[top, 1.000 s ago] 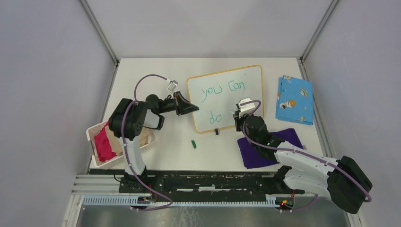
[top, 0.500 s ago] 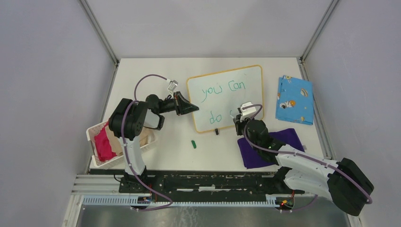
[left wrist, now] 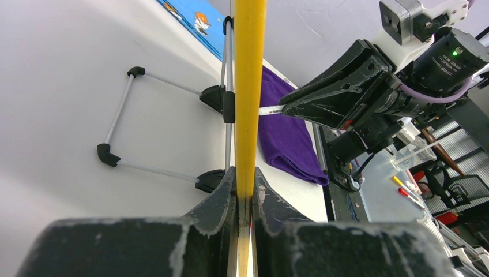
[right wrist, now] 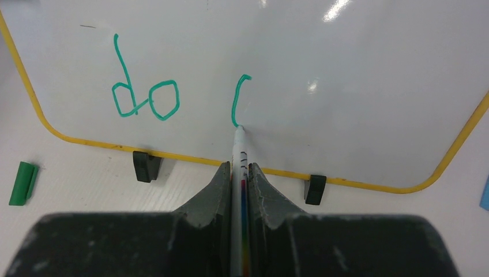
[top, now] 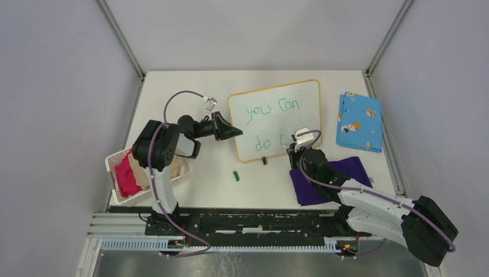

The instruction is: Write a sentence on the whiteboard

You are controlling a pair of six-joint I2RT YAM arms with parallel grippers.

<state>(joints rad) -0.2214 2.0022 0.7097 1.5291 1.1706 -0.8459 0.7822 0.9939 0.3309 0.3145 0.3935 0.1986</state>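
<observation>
Whiteboard (top: 300, 98) stands propped on the white worktop (top: 173, 92), between both arms. Left gripper (left wrist: 244, 176) is clamped on its yellow rim (left wrist: 249, 69). Right gripper (right wrist: 239, 168) pinches a marker (right wrist: 238, 144), tip touching the board at the foot of a curved stroke beside the green sentence (top: 270, 108), reading "you can do".

Added on glossy white, yellow-rimmed whiteboard (right wrist: 357, 63): curved green marker stroke (right wrist: 235, 99) right of green word "do" (right wrist: 145, 99); black right gripper (right wrist: 238, 168) drawn back nearward.

The right wrist view crops the whiteboard (right wrist: 357, 69).
</observation>
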